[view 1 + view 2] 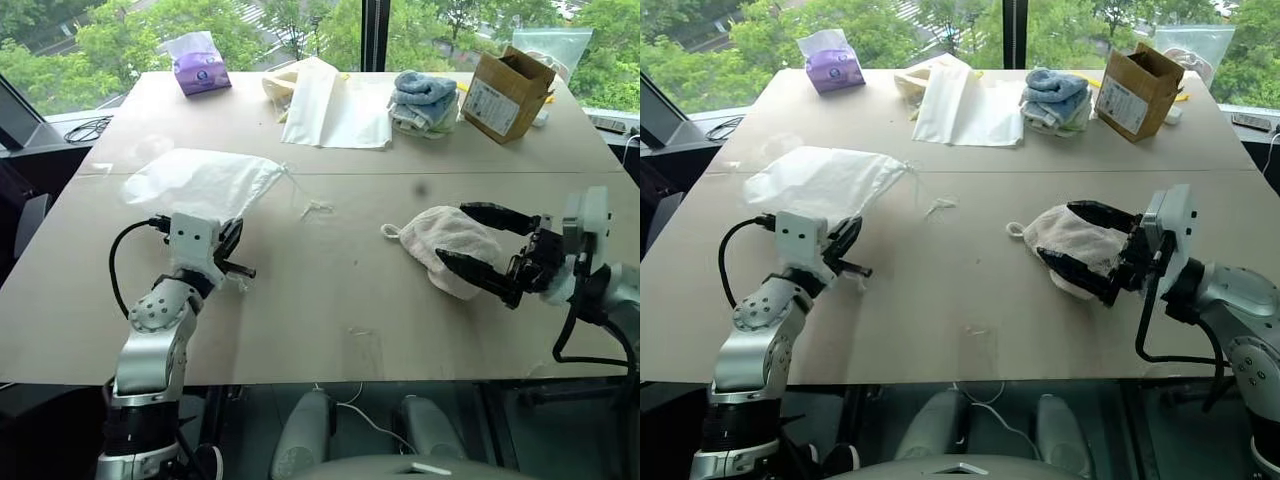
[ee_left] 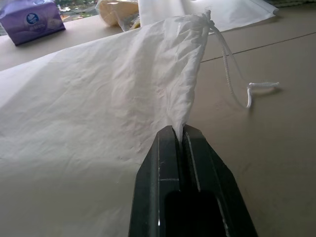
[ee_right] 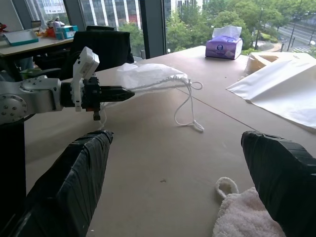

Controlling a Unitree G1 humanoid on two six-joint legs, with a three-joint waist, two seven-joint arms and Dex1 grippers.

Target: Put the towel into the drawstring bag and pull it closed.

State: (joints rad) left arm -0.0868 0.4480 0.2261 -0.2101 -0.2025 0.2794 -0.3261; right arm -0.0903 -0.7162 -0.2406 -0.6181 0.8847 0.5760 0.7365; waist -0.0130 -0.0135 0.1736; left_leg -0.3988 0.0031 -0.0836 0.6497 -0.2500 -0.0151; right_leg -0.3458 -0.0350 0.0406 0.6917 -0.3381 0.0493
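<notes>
The drawstring bag [image 1: 200, 182] is thin, crinkled white cloth, limp and slightly translucent, lying flat on the pale, smooth surface [image 1: 330, 300] on the robot's left side; its mouth is gathered into a puckered bunch, from which a twisted white cord [image 2: 232, 74] trails out in a loop onto the surface. The left hand [image 2: 183, 136] has its two black fingers pressed together on an edge of the bag near that gathered mouth, lifting the pinched cloth into a soft ridge. The towel [image 1: 450, 245] is a small fluffy terry cloth, pale pinkish-white, rumpled into a rounded heap with a little cord loop [image 3: 226, 186] at the corner toward the bag; it lies on the surface on the robot's right, well apart from the bag. The right hand [image 1: 485, 245] stands wide, its black fingers, which look wrapped in wrinkled tape, spread in the air above the towel, not touching it. At the far edge sit a purple tissue pack [image 1: 201, 72] with a soft plastic wrap, a flat cream-white cloth sheet [image 1: 335, 105], folded blue and light-green towels [image 1: 425, 100], and an open cardboard box [image 1: 505, 92].
</notes>
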